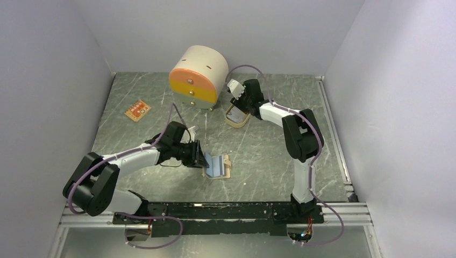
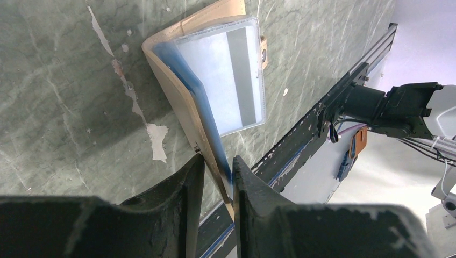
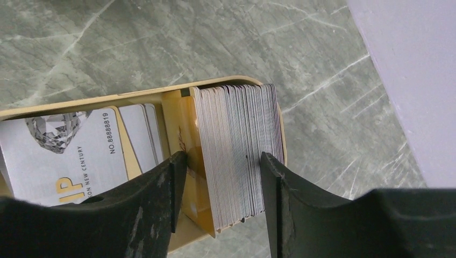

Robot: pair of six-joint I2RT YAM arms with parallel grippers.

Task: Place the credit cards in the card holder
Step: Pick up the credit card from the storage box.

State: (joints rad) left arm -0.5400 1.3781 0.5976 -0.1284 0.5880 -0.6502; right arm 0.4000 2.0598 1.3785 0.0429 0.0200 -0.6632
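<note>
The tan card holder (image 1: 221, 167) lies open near the table's front centre. In the left wrist view its tan cover (image 2: 173, 97) stands up on edge, and a clear inner pocket holds a light blue card (image 2: 215, 75). My left gripper (image 2: 218, 161) is shut on the cover's edge and shows in the top view (image 1: 203, 158). My right gripper (image 1: 236, 109) is open over a beige oval tray (image 3: 161, 92). Its jaws (image 3: 223, 158) straddle a stack of credit cards (image 3: 236, 140) standing on edge. A silver card (image 3: 64, 156) lies flat in the tray.
A round cream drawer box (image 1: 196, 75) with an orange-yellow front stands at the back, just left of the tray (image 1: 232, 122). A small orange patterned piece (image 1: 137, 110) lies at the back left. Walls close in the table on three sides; a metal rail (image 1: 215, 212) runs along the front.
</note>
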